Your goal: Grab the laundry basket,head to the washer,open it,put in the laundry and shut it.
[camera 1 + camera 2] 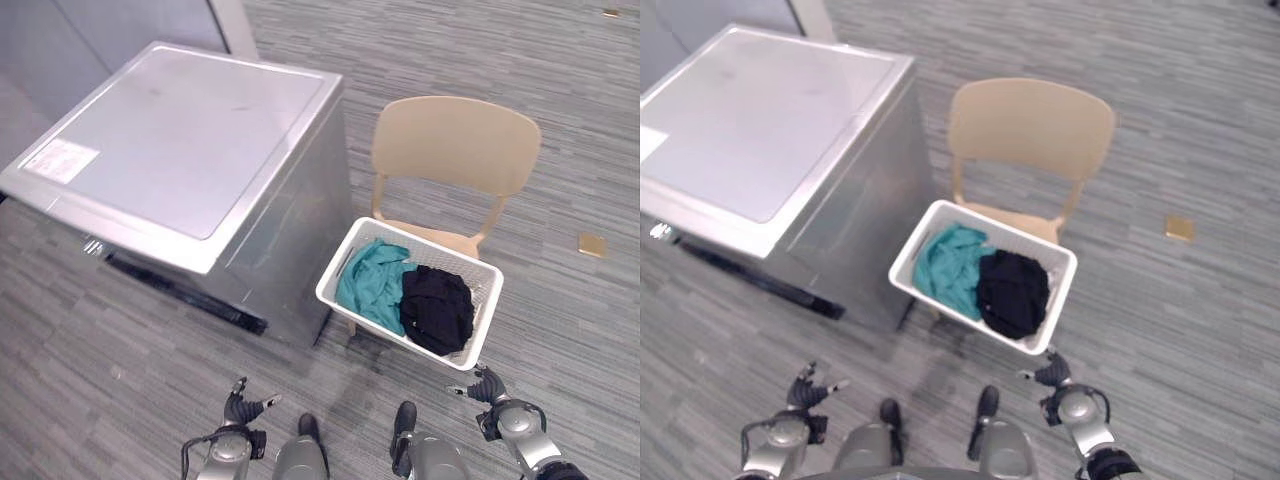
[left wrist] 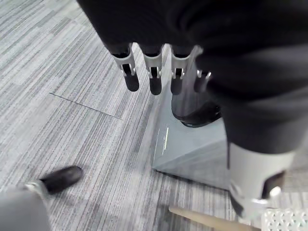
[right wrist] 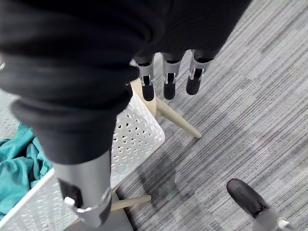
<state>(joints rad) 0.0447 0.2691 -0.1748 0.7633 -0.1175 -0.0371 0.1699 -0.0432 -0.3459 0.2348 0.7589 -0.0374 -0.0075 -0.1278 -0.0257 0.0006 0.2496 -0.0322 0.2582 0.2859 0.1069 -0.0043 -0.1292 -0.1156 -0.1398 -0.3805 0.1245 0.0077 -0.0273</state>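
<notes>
Both hands hang open and hold nothing: left hand at 7 o'clock, right hand at 5 o'clock just beside the laundry basket. The basket sits on a beige chair, right of the closed washer, on grey carpet.

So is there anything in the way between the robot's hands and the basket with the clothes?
Nothing visible is. The white laundry basket sits on the tan chair just ahead of the robot. The right hand hangs open right beside the basket's near corner, and the left hand hangs open further off over bare carpet.
</notes>
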